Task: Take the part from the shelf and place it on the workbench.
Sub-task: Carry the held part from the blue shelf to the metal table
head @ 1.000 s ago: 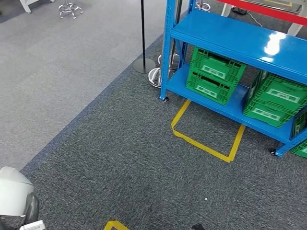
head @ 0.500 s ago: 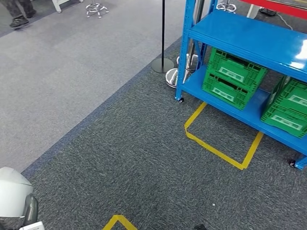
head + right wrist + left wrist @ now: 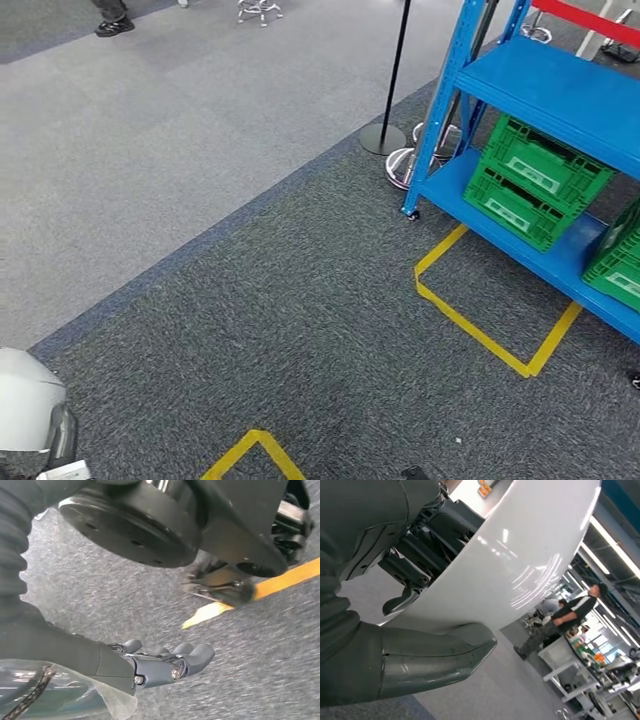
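Shelf (image 3: pixel 558 90) of glossy blue steel, ribbed green crates (image 3: pixel 532 180).

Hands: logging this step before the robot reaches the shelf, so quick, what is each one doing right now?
Left hand: holds a large glossy white part between thumb and fingers.
Right hand: a clear bag lies against it; a grip cannot be told.

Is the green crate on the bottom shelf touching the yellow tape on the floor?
Apart. The head view shows the green crate resting on the blue shelf, with the shelf's front edge and bare carpet between it and the yellow tape.
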`<state>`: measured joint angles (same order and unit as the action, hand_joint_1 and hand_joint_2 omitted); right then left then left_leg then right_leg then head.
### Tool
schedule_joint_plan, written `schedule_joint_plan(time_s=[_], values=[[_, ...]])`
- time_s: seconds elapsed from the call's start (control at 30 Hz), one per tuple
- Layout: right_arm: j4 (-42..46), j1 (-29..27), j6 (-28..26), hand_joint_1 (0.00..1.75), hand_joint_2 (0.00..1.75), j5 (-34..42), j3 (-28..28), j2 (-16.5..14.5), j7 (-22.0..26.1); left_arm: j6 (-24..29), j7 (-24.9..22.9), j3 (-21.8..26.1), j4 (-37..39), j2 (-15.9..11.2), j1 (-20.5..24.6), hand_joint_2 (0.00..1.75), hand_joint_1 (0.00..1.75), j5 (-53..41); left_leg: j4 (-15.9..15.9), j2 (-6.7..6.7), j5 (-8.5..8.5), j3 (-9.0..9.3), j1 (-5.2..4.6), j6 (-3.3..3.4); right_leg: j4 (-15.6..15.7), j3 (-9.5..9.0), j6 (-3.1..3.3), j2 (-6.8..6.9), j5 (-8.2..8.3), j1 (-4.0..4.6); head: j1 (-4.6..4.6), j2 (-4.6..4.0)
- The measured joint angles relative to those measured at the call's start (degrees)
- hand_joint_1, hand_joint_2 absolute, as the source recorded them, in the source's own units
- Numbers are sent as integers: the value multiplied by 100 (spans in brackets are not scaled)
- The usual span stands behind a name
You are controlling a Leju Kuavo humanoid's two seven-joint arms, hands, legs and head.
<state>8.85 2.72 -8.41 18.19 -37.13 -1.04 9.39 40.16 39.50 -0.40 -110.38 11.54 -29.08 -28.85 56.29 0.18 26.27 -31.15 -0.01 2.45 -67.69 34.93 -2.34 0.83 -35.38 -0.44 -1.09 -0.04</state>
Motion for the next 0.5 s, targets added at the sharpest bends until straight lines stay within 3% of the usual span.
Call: schedule_joint_plan(time_s=[0.03, 0.07, 0.1, 0.17, 0.23, 0.3, 0.37, 0.43, 0.5], values=[[0, 2, 1, 0, 175, 4, 1, 2, 3, -1, 0, 1, 0, 1, 1, 175, 175, 3, 7, -44, -27, -41, -7, 5, -348, 131, -10, -48, -151, -1, -1, 0], [0, 6, 1, 0, 175, 5, 1, 3, 4, -1, 0, 2, 0, 2, 1, 175, 175, 4, 14, -92, -51, -75, -14, 3, -531, 179, -13, -67, -199, 0, 0, 0], [0, 9, 2, 0, 175, 5, 1, 3, 4, -1, 0, 2, 0, 2, 1, 175, 175, 6, 24, -146, -71, -101, -18, -6, -479, 112, -9, -75, -130, 0, 0, 0], [0, 3, 1, 0, 175, 3, 0, 4, -4, -1, 0, 3, 0, 3, 3, 175, 175, 8, 50, -261, -101, -137, -18, -37, 250, -325, 15, -155, 219, -10, -2, 0], [-1, -10, 0, 0, 175, -1, 0, 7, -11, -1, 0, 4, 0, 3, 5, 175, 175, 8, 89, -364, -134, -185, -32, -88, 984, -707, 43, -337, 422, -22, 0, 0], [-2, -21, -1, 0, 175, -2, 0, 10, -9, 0, 0, 5, 0, 3, 4, 175, 175, 9, 108, -444, -181, -238, -31, -153, 1167, -772, 77, -403, 427, -12, 5, 0], [-2, -21, 1, 0, 175, -1, 0, 11, -8, 0, 0, 5, 0, 2, -2, 175, 175, 9, 121, -475, -202, -280, -13, -219, 1177, -756, 153, -300, 476, -12, 7, 0], [-2, -16, -1, 0, 175, -1, 0, 14, -6, 0, 0, 4, 0, 1, -3, 175, 175, 9, 373, -325, 5, -390, -2, -278, 1200, -738, 232, -178, 529, -24, 20, 0], [-2, -32, 0, 0, 175, 0, 0, 16, -5, -1, 0, 3, 0, 2, 6, 175, 175, 9, 1040, -140, 435, -631, 18, -335, 1200, -695, 264, -45, 549, -13, 31, 0]])
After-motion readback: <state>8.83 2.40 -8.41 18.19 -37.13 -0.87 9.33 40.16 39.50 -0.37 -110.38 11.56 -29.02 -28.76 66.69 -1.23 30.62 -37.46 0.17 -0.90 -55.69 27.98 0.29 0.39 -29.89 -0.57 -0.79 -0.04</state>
